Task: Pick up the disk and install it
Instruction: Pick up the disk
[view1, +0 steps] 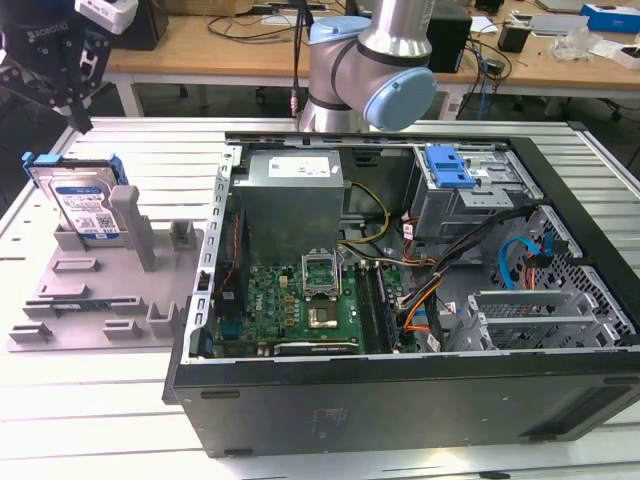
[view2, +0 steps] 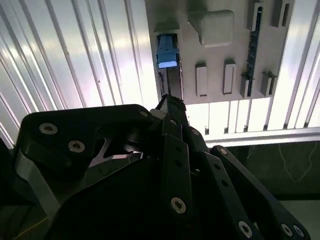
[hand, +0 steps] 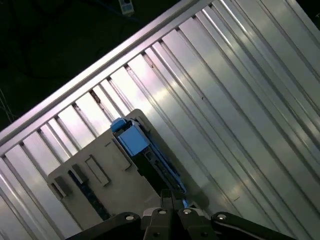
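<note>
Disk (view1: 85, 205) flat, blue-railed, upright in grey plastic fixture (view1: 100, 300); black gripper (view1: 82, 120) near

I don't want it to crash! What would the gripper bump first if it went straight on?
Most likely the disk, standing on edge in the holder, right ahead of the gripper; depth is hard to judge.

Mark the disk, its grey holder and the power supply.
disk (view1: 85, 205), exterior view, on its printed label.
holder (view1: 105, 290), exterior view, on a bare part of its base plate.
power supply (view1: 290, 220), exterior view, on the grey face below its white label.
</note>
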